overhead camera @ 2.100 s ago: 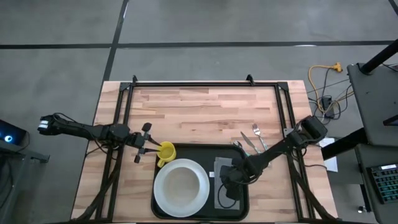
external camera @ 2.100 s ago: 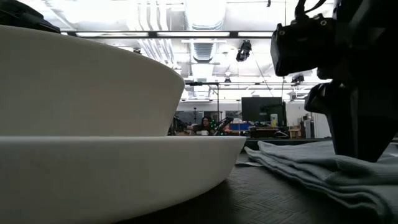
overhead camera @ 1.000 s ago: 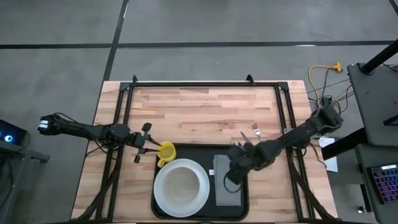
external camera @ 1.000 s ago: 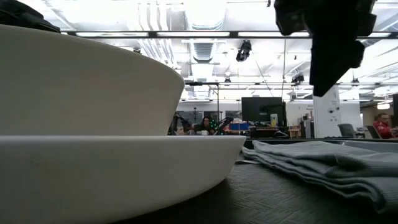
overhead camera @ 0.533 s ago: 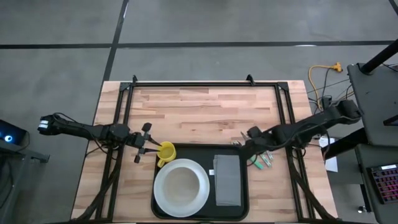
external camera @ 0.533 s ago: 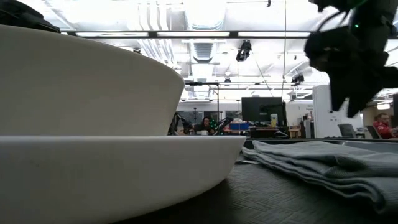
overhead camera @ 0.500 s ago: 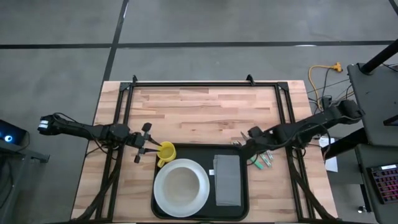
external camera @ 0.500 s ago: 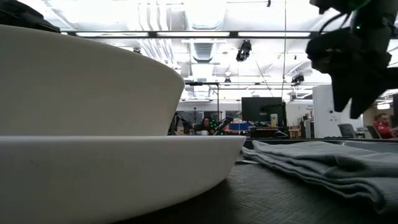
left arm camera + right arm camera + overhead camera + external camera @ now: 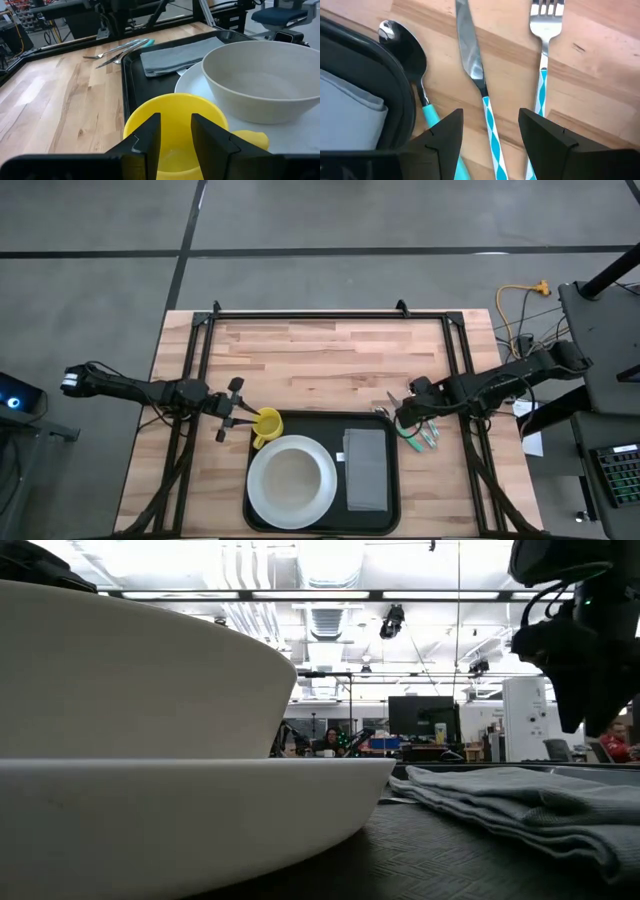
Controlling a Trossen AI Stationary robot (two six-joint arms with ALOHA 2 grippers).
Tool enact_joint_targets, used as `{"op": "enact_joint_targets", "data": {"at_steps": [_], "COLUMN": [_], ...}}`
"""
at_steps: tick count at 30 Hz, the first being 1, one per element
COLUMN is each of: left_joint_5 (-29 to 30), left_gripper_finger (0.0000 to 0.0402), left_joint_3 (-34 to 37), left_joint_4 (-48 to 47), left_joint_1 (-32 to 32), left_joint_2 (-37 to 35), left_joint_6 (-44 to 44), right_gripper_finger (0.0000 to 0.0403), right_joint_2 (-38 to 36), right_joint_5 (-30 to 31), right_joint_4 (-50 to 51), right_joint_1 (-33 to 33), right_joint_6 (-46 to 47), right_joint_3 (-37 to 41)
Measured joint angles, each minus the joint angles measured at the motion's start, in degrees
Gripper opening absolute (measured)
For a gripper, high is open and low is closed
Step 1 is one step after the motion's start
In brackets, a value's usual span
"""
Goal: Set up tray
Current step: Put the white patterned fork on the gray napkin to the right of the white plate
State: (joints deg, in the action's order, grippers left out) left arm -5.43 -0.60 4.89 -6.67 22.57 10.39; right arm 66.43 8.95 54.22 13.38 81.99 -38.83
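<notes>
Now the right hand [image 9: 487, 137], fingers spread, hovers over the knife [image 9: 470, 55], with spoon [image 9: 405, 45] and fork [image 9: 546, 20] either side; the black tray [image 9: 318, 424] edges just beside it. The left hand [image 9: 175, 135] straddles the yellow cup's [image 9: 172, 122] rim, fingers parted.

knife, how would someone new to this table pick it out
Find the black tray at the table's near edge, then look at the bare wood just beyond its right rim, under the right tool. Three teal-handled pieces lie there: the knife is the middle one, a plain flat blade between the spoon and fork.
</notes>
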Motion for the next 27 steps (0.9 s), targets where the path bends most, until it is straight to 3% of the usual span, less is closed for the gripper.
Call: {"op": "enact_joint_targets", "data": {"at_steps": [27], "left_joint_5": [0.0], "left_gripper_finger": [0.0094], "left_joint_3": [0.0], "left_joint_4": [0.02], "left_joint_1": [0.01], "left_joint_2": [0.0], "left_joint_6": [0.0], "right_gripper_finger": [0.0185], "right_joint_2": [0.04], "right_joint_5": [0.13], "right_joint_4": [3.45], "right_joint_1": [-3.28], "right_joint_6": [-1.21], "right_joint_3": [3.08]}}
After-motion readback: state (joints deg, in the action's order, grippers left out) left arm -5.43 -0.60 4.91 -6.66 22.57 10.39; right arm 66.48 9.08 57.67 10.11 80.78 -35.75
